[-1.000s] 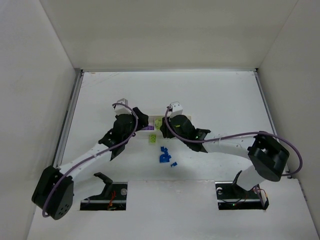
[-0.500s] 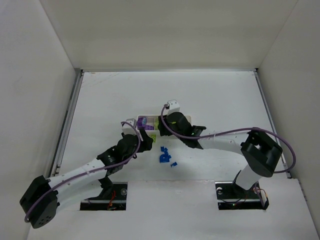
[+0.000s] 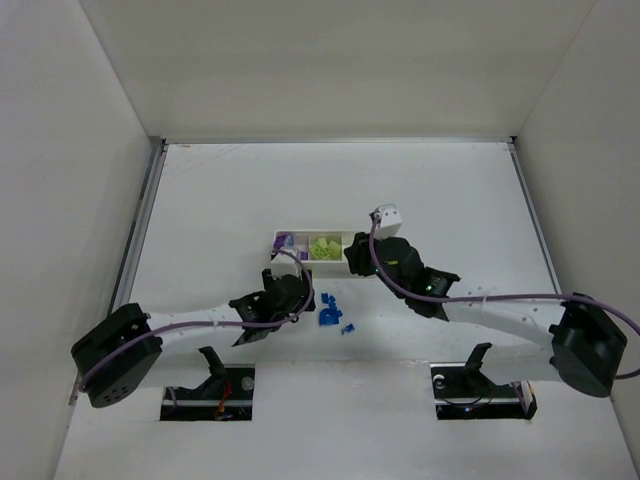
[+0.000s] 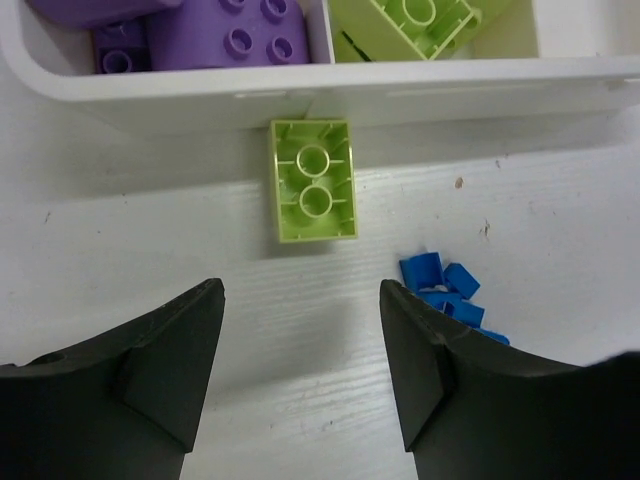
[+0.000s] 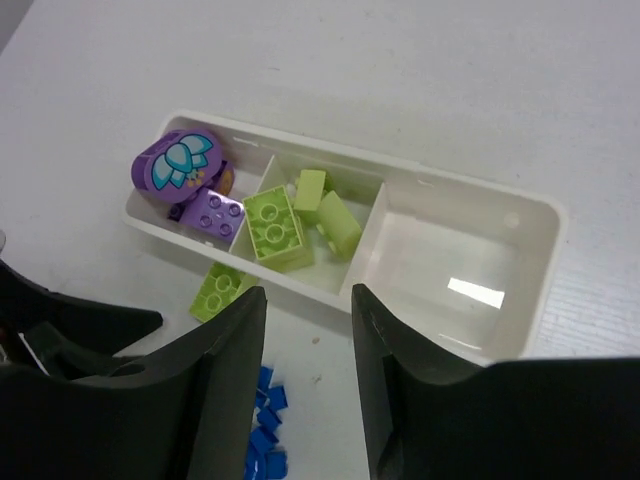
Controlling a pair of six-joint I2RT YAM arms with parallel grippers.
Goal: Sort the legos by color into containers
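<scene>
The white tray (image 3: 283, 237) has three containers: purple legos (image 5: 195, 175) in the left one, lime legos (image 5: 275, 228) in the middle one, and the right one (image 5: 450, 270) bare. One lime brick (image 4: 313, 180) lies studs-down on the table against the tray's front wall. Several small blue legos (image 3: 330, 311) lie in a loose heap in front of the tray. My left gripper (image 4: 300, 330) is open and empty, low over the table just short of the lime brick. My right gripper (image 5: 307, 295) is open and empty, above the tray's front wall.
White walls (image 3: 80, 150) close in the table on three sides. The two arm bases (image 3: 210, 385) sit at the near edge. The blue heap (image 4: 445, 290) lies just right of my left gripper's right finger (image 4: 430, 350).
The left arm pulled back from over the tray's left end and dropped low in front of it. The right gripper drew back to the right, uncovering the lime container.
</scene>
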